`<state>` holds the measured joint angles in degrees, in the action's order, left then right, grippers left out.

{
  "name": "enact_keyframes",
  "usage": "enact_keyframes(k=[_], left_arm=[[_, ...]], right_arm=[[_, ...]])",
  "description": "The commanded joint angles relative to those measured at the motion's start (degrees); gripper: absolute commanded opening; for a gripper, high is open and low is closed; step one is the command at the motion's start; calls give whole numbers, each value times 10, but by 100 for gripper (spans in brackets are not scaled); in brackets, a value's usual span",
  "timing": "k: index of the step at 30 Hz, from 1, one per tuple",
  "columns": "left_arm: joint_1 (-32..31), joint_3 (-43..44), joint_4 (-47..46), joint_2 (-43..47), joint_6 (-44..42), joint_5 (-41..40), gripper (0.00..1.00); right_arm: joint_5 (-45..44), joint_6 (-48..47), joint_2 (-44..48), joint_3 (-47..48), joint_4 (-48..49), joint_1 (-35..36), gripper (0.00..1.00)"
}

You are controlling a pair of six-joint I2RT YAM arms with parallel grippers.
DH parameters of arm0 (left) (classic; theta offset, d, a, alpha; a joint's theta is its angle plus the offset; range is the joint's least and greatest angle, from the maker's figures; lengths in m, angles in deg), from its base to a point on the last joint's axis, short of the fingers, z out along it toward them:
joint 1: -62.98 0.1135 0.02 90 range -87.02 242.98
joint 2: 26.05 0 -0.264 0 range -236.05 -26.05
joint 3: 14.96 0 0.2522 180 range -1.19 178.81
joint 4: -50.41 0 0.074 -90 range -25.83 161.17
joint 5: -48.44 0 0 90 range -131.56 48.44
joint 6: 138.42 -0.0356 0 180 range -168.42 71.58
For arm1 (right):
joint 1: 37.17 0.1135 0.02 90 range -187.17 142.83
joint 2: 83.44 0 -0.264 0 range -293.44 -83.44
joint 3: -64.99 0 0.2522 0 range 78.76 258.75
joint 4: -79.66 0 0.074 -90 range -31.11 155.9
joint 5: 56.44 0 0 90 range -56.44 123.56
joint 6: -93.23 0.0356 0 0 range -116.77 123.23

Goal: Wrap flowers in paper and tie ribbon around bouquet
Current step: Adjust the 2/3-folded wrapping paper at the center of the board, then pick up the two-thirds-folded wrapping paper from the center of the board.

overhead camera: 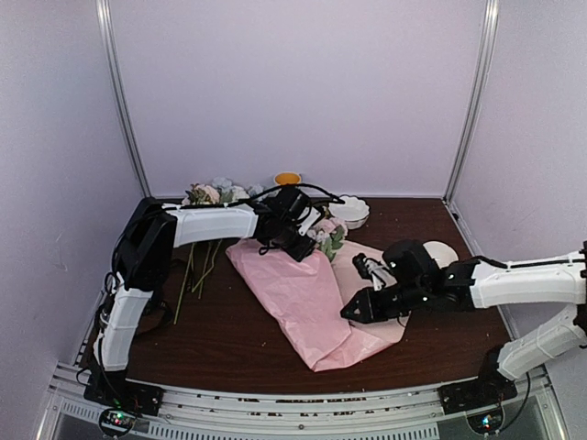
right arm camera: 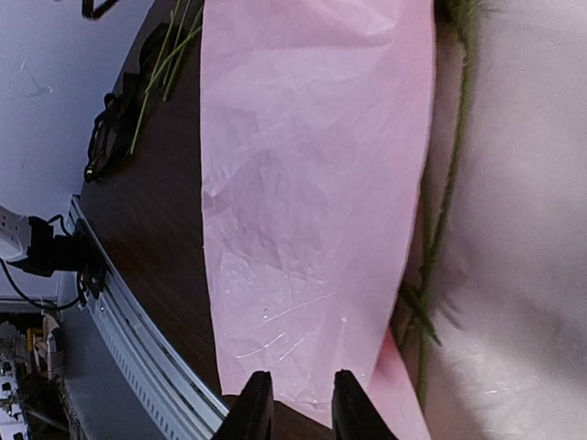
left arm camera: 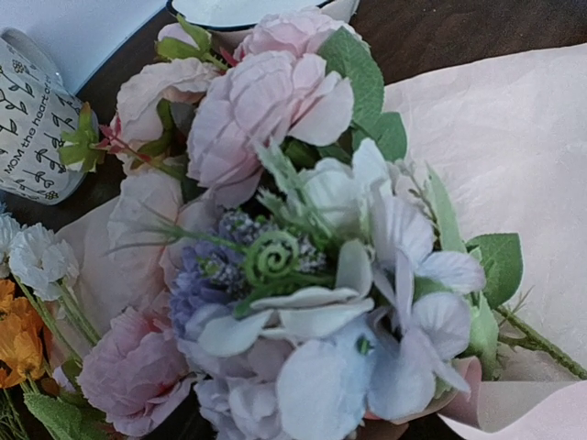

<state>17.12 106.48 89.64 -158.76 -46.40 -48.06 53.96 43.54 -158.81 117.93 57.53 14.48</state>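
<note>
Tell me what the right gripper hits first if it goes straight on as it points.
Probably the paper: the right gripper points its tips along the folded flap. Its height above the sheet is unclear, so it might skim over.

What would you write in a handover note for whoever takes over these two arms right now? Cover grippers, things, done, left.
Left gripper: over the blooms at the bundle's wide end; cannot tell whether it is open or shut.
Right gripper: fingers slightly parted at an edge of the paper.
Loose stems lie on the table to the left of the paper.
Done: flowers laid on the paper, one flap folded over them.
Left: finish wrapping, then tie the ribbon; no ribbon is in view.
</note>
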Motion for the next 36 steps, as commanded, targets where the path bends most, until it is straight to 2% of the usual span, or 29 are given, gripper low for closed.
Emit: enact_keyframes(k=[1, 3, 5, 8, 11, 19, 25, 28, 30, 32, 36], left_arm=[[-3, -10, 11, -26, 3, -9, 58], [-4, -11, 11, -24, 3, -9, 58], [-4, -12, 10, -24, 2, -9, 58], [-4, -13, 10, -23, 2, -7, 57], [-4, -14, 10, -22, 2, -5, 58], [-5, -18, 9, -19, 2, -4, 58], [-4, -18, 10, -18, -1, -8, 58], [-4, -18, 9, -17, -2, -8, 58], [-4, -18, 8, -17, -3, -9, 58], [-4, -20, 8, -16, -4, -9, 58], [-4, -24, 7, -17, -4, -10, 58]], right_arm=[[-145, 6, 82, -22, -128, -84, 32], [-139, 6, 106, -54, -129, -149, 45], [-137, -1, 116, -79, -125, -209, 53], [-148, -21, 103, -87, -121, -276, 60], [-154, -34, 66, -81, -106, -321, 63], [-146, -46, -18, -41, -79, -344, 70], [-77, -37, -88, -8, -84, -346, 76], [-48, -34, -123, 2, -84, -346, 72], [-17, -28, -131, -8, -54, -346, 65], [-2, -19, -124, -18, -31, -345, 53], [-17, -11, -80, -24, -20, -345, 24]])
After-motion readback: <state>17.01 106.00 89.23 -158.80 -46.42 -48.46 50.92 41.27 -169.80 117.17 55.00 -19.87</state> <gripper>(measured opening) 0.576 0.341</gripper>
